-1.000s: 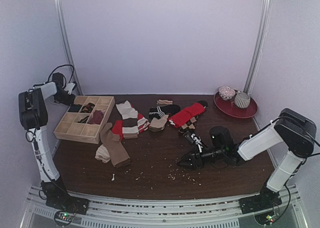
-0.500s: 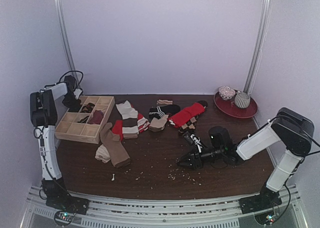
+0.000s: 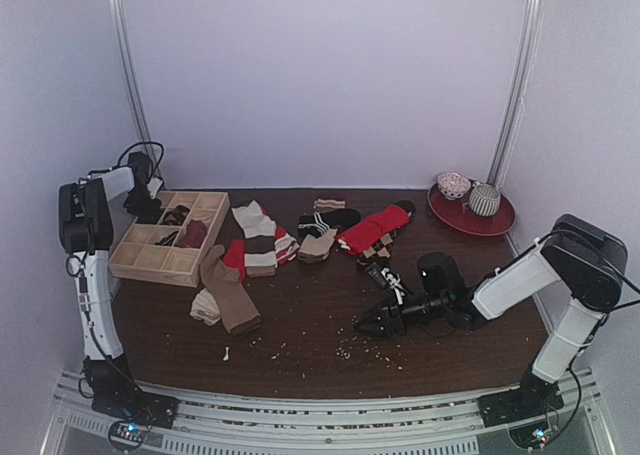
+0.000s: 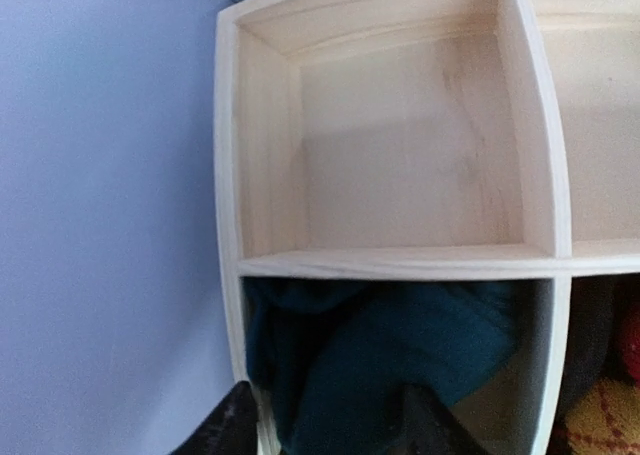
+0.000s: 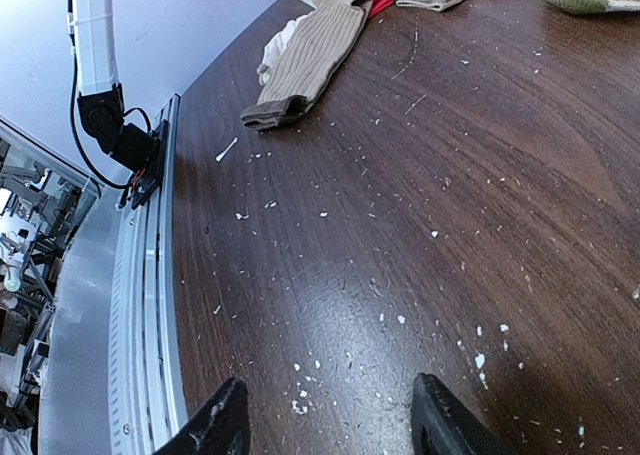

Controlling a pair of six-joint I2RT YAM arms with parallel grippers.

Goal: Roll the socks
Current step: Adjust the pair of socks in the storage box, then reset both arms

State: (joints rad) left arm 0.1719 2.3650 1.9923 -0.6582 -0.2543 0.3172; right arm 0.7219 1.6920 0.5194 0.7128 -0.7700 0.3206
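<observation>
A dark teal sock (image 4: 400, 355) lies bunched in the second compartment from the back in the left column of the wooden box (image 4: 400, 263). My left gripper (image 4: 330, 430) hangs just over it with its jaws apart, one finger each side of the sock; it also shows in the top view (image 3: 143, 205) at the box's far left corner. Loose socks lie mid-table: an argyle sock (image 3: 378, 245), red socks (image 3: 372, 227), a black striped one (image 3: 328, 218) and tan ones (image 3: 230, 293). My right gripper (image 5: 330, 420) is open and empty, low over bare table (image 3: 362, 326).
The wooden divider box (image 3: 165, 260) at the left holds other socks (image 3: 190, 233). Red, white and brown striped socks (image 3: 260, 240) lie beside it. A red dish (image 3: 500, 225) with two small bowls sits at the back right. White crumbs dot the table front.
My left gripper has swung right from the wall side to over the second compartment from the back in the box's left column. The right arm has barely moved.
</observation>
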